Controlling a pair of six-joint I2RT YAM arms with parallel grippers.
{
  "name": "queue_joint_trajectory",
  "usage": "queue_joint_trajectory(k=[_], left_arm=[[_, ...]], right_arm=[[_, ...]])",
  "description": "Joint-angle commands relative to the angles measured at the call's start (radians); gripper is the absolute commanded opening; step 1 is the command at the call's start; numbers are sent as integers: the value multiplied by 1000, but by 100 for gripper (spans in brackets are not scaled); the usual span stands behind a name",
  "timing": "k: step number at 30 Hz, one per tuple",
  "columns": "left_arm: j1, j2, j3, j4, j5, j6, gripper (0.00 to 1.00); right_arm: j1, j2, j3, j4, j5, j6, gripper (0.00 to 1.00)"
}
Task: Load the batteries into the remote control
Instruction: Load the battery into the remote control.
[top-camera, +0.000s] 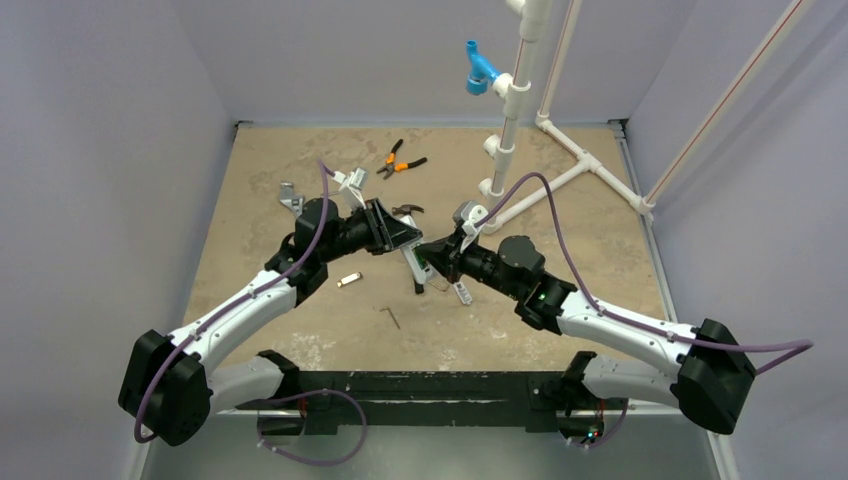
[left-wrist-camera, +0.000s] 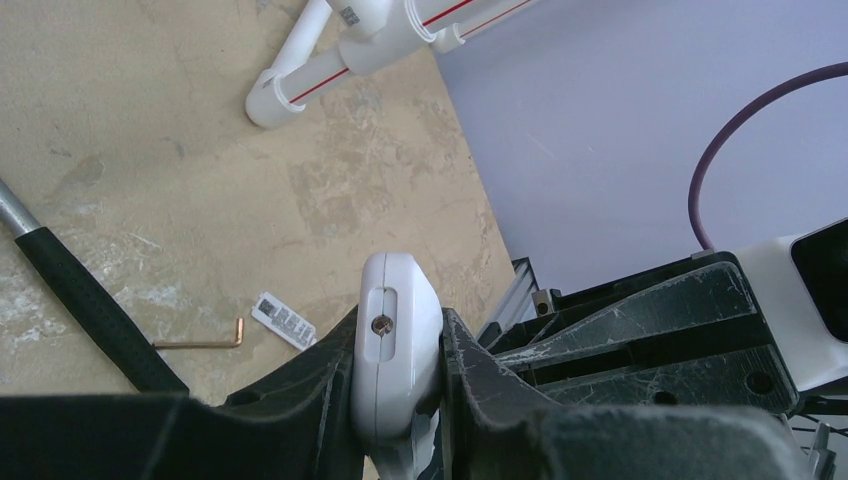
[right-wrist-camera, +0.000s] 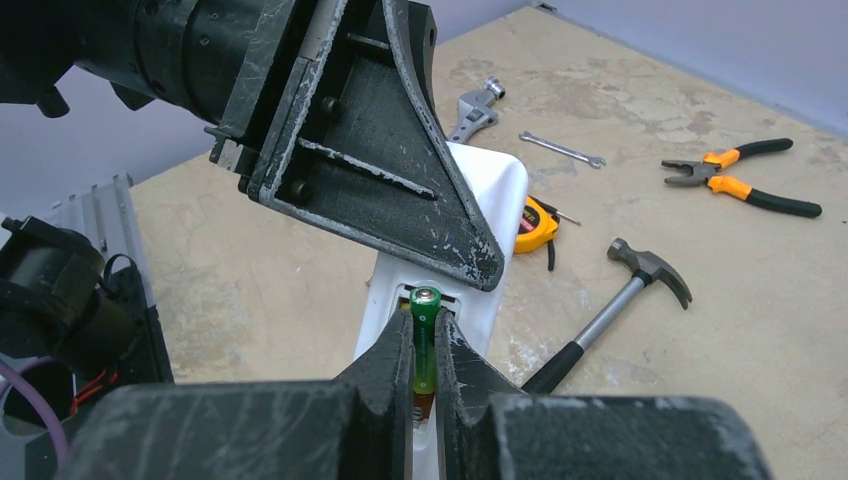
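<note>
Right fingers (right-wrist-camera: 388, 372) tight around battery (right-wrist-camera: 425, 338)

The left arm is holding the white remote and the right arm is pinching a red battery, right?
Not quite: the battery is green, not red, as the right wrist view shows. The left gripper does hold the white remote, and the right gripper does pinch the battery.

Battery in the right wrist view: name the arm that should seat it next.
Right. The right gripper is shut on the green battery, its tip at the remote control. The left gripper is clamped on the remote control and only holds it up.
</note>
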Motion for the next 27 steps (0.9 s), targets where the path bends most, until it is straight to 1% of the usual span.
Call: queue_joint_trajectory(k=[1,12,18,27], left_arm=[[-3,-19,51,66,11,-10,0],[-3,-16,58,61,9,-6,0],[-3,-15,60,59,10,-6,0],[-3,-13,64,56,12,-8,0]], right_arm=[[1,-1,22,-26,18,-26,0],[1,-6,28,-149,11,-38,0],[1,22,55,-199,29,-53,0],[1,63,103,-208,71,-65,12]])
